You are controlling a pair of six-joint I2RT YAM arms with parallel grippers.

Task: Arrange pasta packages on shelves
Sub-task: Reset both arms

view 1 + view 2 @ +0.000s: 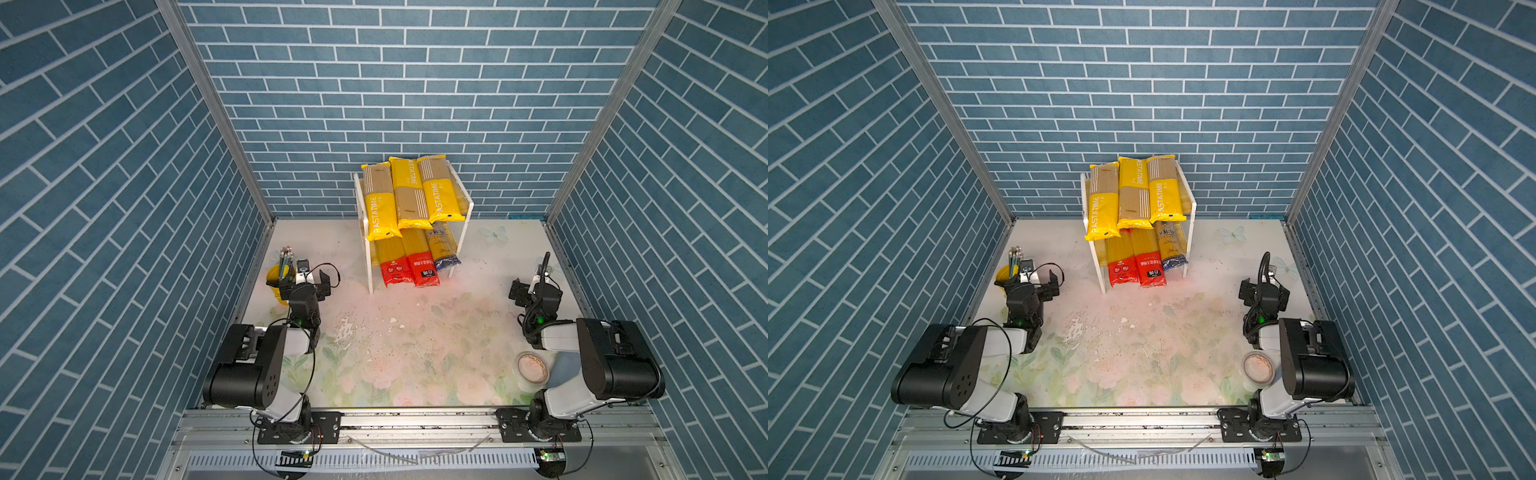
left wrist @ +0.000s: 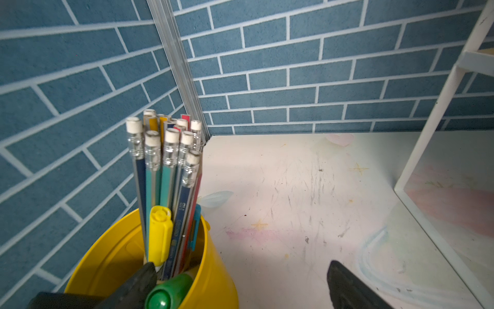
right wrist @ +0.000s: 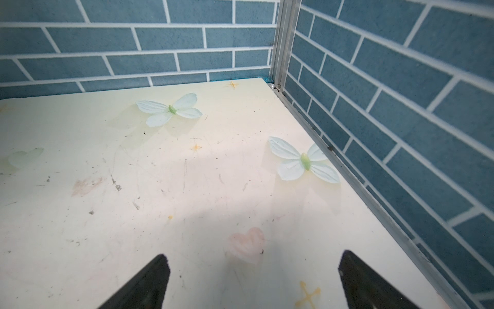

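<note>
1. Nearest the camera, both arms sit folded at the front of the bench (image 1: 415,353). The left arm (image 1: 297,340) reaches toward a yellow pencil cup (image 2: 213,267), and the right arm (image 1: 561,336) is beside a round tub (image 1: 532,368).
2. Both sets of jaws stand wide apart and hold nothing. One left jaw appears over the cup's mouth.
3. All six pasta packages (image 1: 409,193) lie on the shelves (image 1: 368,249) by the back wall, ahead of the arms and between them. Their long axes run front to back, with the near ends overhanging toward the arms.
4. The left arm looks somewhat nearer, and the rack's white frame edges its wrist view.
5. The three bags on the top tier read PASTATIME. The lower tier holds two red-ended bags (image 1: 409,266) and one blue-ended bag (image 1: 442,249), their print too small to read.
6. The arranging looks finished.
</note>
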